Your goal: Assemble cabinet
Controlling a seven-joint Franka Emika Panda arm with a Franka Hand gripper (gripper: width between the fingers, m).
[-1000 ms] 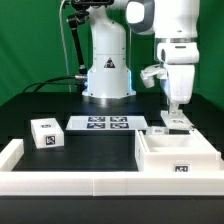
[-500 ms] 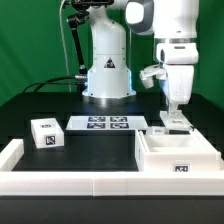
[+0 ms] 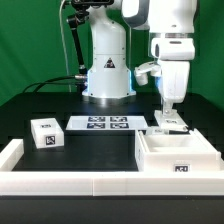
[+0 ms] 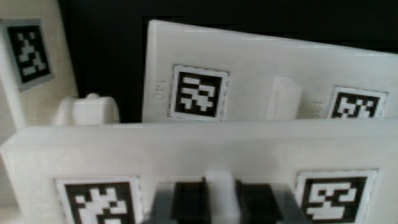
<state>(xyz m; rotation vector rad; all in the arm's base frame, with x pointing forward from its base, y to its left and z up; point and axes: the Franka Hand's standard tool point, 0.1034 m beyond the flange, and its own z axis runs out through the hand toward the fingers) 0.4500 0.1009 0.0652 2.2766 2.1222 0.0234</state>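
The cabinet (image 3: 180, 155), a large white open box body with a tag on its front, stands at the exterior view's right front. My gripper (image 3: 169, 112) hangs just behind it, over a smaller white tagged panel (image 3: 170, 124). In the wrist view my gripper (image 4: 210, 192) has its dark fingers (image 4: 180, 203) closed on the raised handle of a white panel (image 4: 107, 150) with a tag on each side. Behind it stands another white tagged panel (image 4: 267, 70) with a small peg (image 4: 91, 106).
A small white tagged box (image 3: 45, 133) sits at the exterior view's left. The marker board (image 3: 108, 123) lies in the middle. A low white border rail (image 3: 70, 182) runs along the front and left. The arm's base (image 3: 107, 70) stands at the back.
The arm and gripper have shifted slightly toward the exterior view's left. The held white panel has moved with them; the other parts have not moved.
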